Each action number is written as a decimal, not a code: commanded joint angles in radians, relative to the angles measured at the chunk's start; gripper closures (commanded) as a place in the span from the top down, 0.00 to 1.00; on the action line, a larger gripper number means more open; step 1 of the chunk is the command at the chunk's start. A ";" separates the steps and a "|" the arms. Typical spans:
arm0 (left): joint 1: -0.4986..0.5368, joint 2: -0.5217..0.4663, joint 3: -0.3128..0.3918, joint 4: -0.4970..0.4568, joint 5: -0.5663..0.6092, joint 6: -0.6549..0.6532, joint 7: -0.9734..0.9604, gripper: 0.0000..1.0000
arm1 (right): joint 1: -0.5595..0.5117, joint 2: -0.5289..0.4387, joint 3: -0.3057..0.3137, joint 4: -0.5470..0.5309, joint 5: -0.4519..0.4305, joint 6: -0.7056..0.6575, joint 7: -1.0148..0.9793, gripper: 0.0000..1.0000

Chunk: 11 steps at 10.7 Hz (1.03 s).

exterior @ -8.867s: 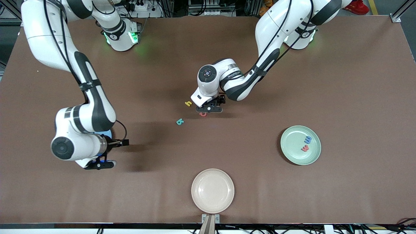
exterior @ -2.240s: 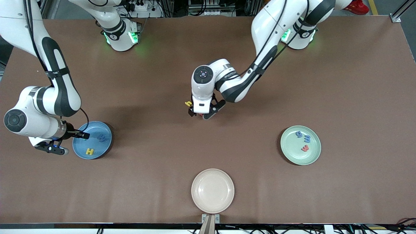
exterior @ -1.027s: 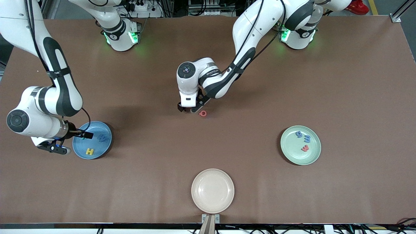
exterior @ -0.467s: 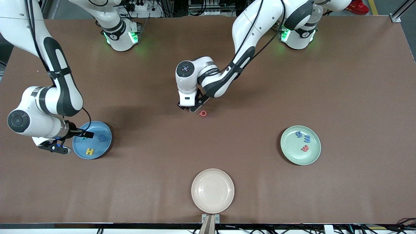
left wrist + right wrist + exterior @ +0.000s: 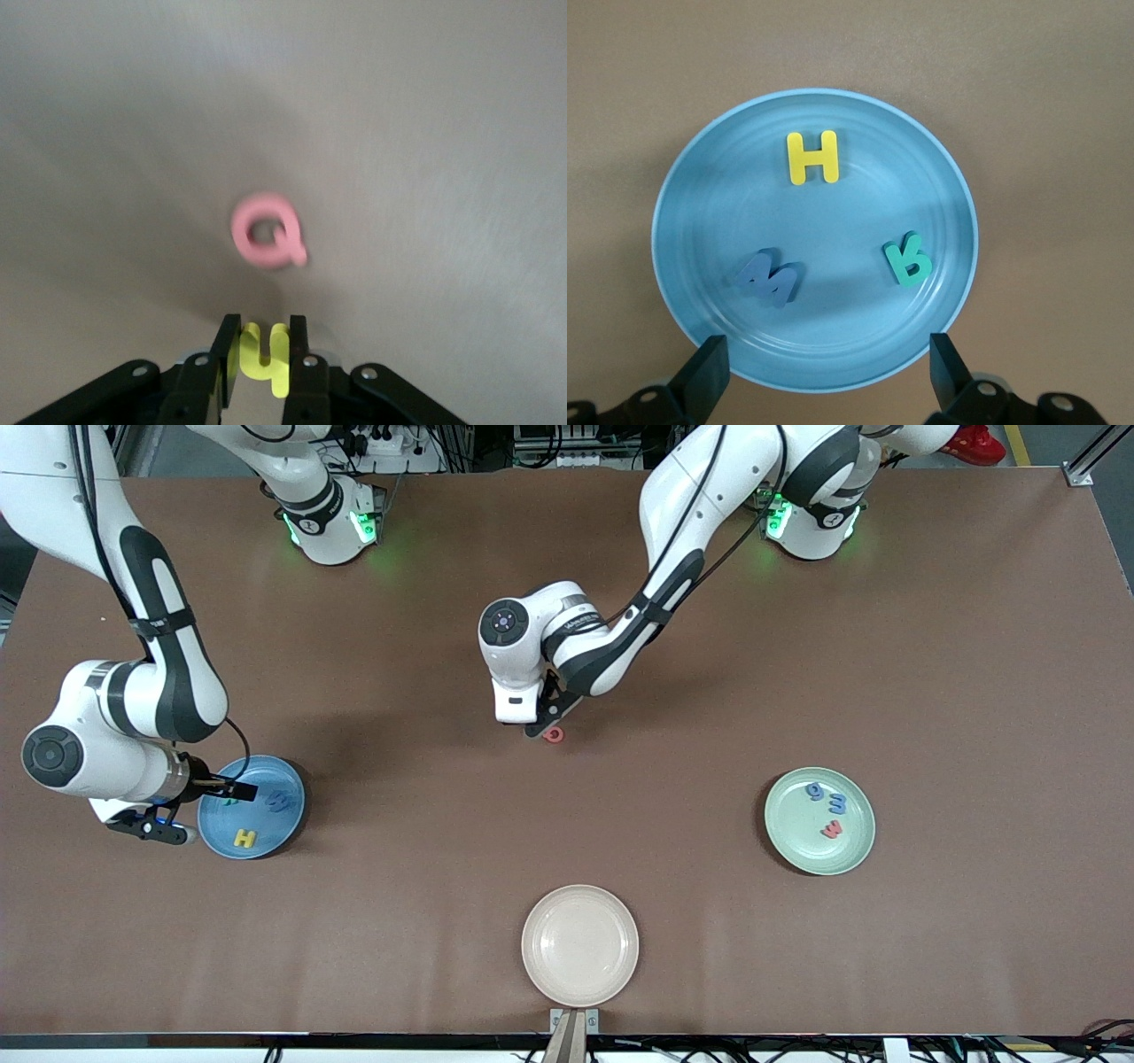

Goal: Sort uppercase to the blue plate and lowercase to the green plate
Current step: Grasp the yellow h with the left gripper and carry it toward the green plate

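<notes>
The left gripper (image 5: 263, 354) pinches the yellow h (image 5: 264, 358) above the red Q (image 5: 266, 232), while the right gripper (image 5: 824, 372) waits spread over the blue plate (image 5: 682, 212).

My left claw (image 5: 532, 726) hangs over the table's middle, right by the red letter (image 5: 554, 734). My right claw (image 5: 168, 828) waits at the blue plate (image 5: 266, 834), which holds a yellow letter (image 5: 244, 838).
</notes>
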 commanded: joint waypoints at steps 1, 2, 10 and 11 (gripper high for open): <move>0.093 -0.141 -0.004 -0.032 -0.015 -0.136 0.182 0.00 | 0.000 -0.002 0.003 -0.002 0.006 -0.007 0.004 1.00; 0.145 -0.177 -0.009 -0.032 -0.018 -0.188 0.264 0.00 | 0.000 -0.002 0.003 -0.002 0.006 -0.007 0.004 1.00; 0.556 -0.419 0.006 -0.278 -0.044 -0.310 0.961 0.00 | 0.107 -0.011 0.139 0.026 0.008 -0.110 0.401 1.00; 0.605 -0.421 0.012 -0.291 -0.042 -0.310 1.036 0.00 | 0.133 -0.011 0.173 0.026 0.014 -0.108 0.478 1.00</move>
